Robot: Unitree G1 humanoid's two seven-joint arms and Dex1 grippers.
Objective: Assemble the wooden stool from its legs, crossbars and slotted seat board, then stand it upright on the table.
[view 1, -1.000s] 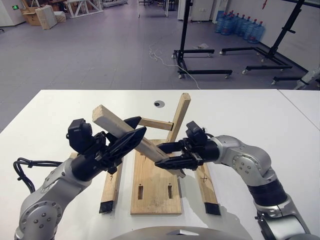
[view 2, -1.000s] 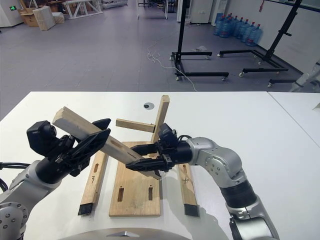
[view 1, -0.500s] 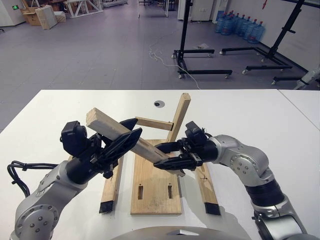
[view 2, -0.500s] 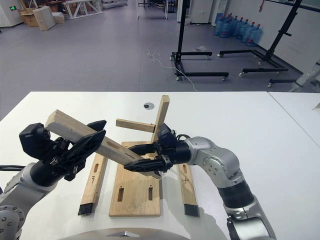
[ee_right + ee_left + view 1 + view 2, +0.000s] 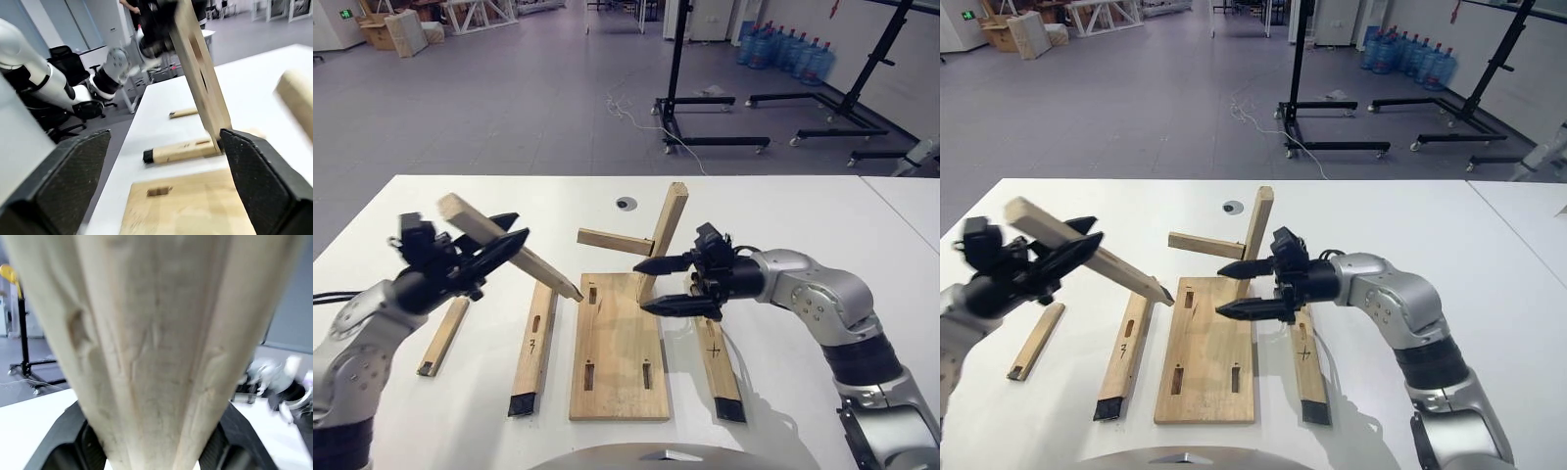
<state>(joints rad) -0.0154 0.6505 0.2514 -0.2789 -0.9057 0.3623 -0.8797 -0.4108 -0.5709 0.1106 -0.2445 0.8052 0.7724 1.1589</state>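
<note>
In the left wrist view, the held leg (image 5: 156,342) is cut off at the upper and lower edges. The fingers (image 5: 63,450) of the left pincer (image 5: 504,242) are largely covered by it, and the room behind is blurred. The foot of the upright leg (image 5: 668,220) is crossed by the right pincer (image 5: 642,287), so its seating in the seat board (image 5: 617,362) cannot be determined. In the right wrist view, a wooden piece (image 5: 299,98) is cut off by the edge and blurred; it cannot be identified.
</note>
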